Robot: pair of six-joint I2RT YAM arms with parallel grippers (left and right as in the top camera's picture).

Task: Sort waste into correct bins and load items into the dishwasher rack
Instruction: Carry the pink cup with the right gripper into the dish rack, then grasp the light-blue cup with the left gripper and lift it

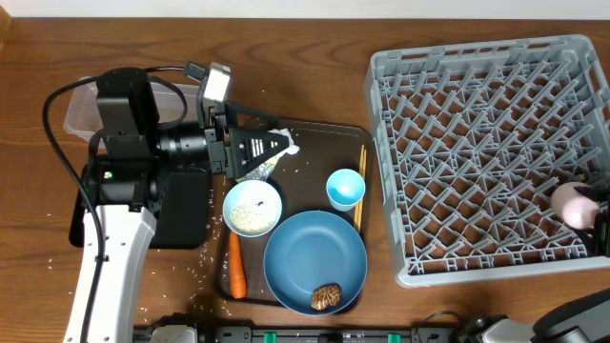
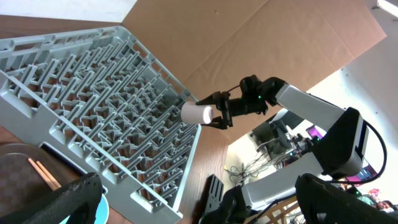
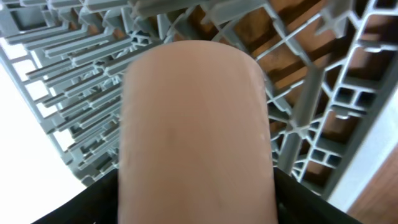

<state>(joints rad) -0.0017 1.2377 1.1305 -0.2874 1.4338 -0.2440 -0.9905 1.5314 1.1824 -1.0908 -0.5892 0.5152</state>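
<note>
Where the rack [image 1: 486, 152] ends, pink cup [image 1: 575, 205] sits between right jaws.

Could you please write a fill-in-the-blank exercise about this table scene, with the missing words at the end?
1. The brown lump lies on the blue ____.
2. The right hand holds the pink cup over the ____.
3. The white bowl contains ____.
4. The chopsticks lie beside the light-blue ____.
Missing words: plate; rack; rice; cup.
</note>
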